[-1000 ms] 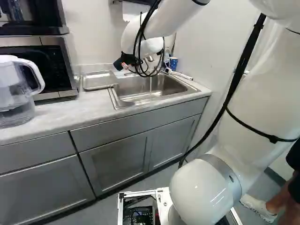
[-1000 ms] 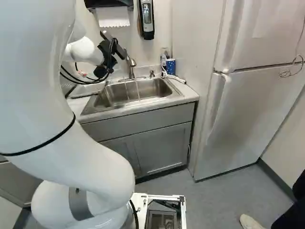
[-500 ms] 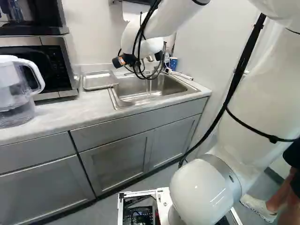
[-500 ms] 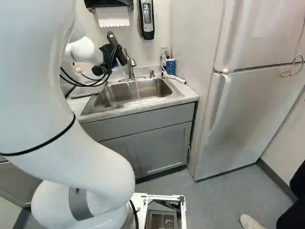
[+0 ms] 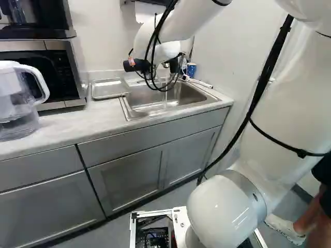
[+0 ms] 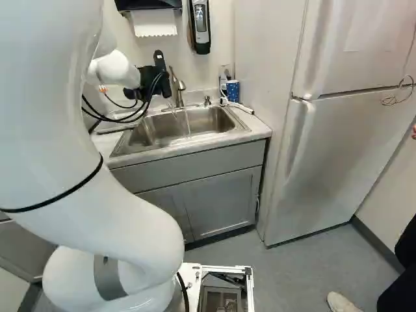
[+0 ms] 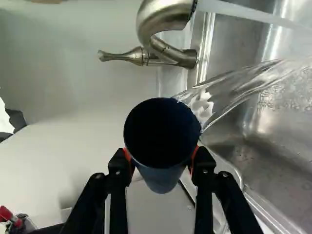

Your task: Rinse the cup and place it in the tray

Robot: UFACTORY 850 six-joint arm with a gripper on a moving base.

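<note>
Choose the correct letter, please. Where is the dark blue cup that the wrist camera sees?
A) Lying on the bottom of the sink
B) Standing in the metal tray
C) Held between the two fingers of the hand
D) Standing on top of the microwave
C: the dark blue cup has an orange pad of the hand pressed against it on each side.

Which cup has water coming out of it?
The dark blue cup in the claw: water streams off its rim. The other one, the patterned blue cup, stands upright near the sink's back corner, not in the claw.
</note>
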